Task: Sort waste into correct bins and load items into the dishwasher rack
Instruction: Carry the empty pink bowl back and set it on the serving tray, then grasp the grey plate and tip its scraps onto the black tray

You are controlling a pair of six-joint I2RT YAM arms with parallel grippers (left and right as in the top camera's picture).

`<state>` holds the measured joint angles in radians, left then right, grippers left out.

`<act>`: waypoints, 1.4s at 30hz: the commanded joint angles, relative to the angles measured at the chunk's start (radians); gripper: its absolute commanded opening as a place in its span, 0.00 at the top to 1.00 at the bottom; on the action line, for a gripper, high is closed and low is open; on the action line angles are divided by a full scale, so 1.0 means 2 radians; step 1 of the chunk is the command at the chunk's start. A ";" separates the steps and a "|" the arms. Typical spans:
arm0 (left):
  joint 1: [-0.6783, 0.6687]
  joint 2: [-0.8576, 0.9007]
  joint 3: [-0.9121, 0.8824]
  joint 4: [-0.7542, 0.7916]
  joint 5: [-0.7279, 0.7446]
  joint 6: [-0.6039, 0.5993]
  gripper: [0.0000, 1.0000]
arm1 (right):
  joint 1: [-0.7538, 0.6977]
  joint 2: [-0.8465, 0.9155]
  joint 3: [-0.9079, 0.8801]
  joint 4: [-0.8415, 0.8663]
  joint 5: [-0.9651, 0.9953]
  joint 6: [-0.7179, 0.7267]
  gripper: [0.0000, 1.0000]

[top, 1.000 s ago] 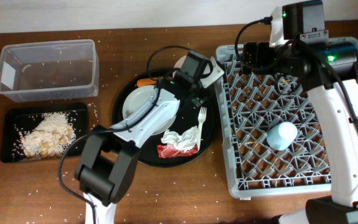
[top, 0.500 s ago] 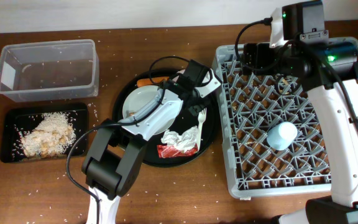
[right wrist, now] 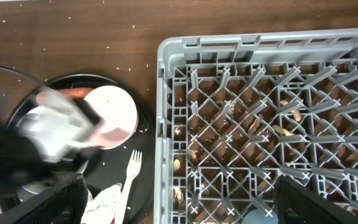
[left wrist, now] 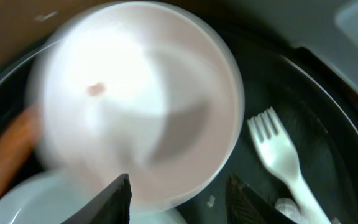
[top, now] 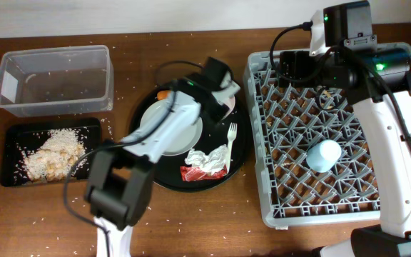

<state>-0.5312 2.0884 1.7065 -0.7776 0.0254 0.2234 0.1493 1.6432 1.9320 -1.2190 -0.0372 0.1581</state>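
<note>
My left gripper (left wrist: 179, 205) is open low over the round black tray (top: 237, 153), its jaws either side of the near rim of the small white bowl (left wrist: 135, 106), not closed on it. The bowl also shows in the right wrist view (right wrist: 110, 112). The orange carrot (left wrist: 8, 146) lies left of the bowl, and the white fork (left wrist: 284, 162) lies right of it. The grey plate (top: 191, 132), the crumpled napkin (top: 209, 158) and the red wrapper (top: 195, 173) sit on the same tray. The blue cup (top: 325, 155) lies in the grey rack (top: 334, 207). My right gripper (right wrist: 185, 208) is open and empty above the rack's far left corner.
A clear tub (top: 56, 78) stands at the far left. In front of it a black rectangular tray (top: 13, 135) holds rice and crumbs. Rice grains are scattered over the wooden table. Crumbs lie under the rack's lattice floor.
My left arm has swung left and its wrist has turned, with the gripper shifting slightly toward the front of the round tray; its view is blurred by motion. The right arm has not moved.
</note>
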 commanded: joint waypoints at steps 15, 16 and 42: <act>-0.008 -0.045 -0.124 -0.047 -0.070 -0.193 0.61 | 0.000 0.009 0.001 -0.015 0.013 0.001 0.06; -0.008 -0.045 -0.124 -0.047 -0.069 -0.193 0.62 | 0.000 0.010 0.001 -0.016 0.013 0.001 0.05; -0.008 0.006 -0.125 -0.047 -0.080 -0.103 0.91 | 0.000 0.010 0.001 -0.037 0.025 0.001 0.06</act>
<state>-0.5480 2.0655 1.4616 -0.8673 -0.1131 0.0074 0.1493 1.6569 1.9316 -1.2865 -0.0032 0.1574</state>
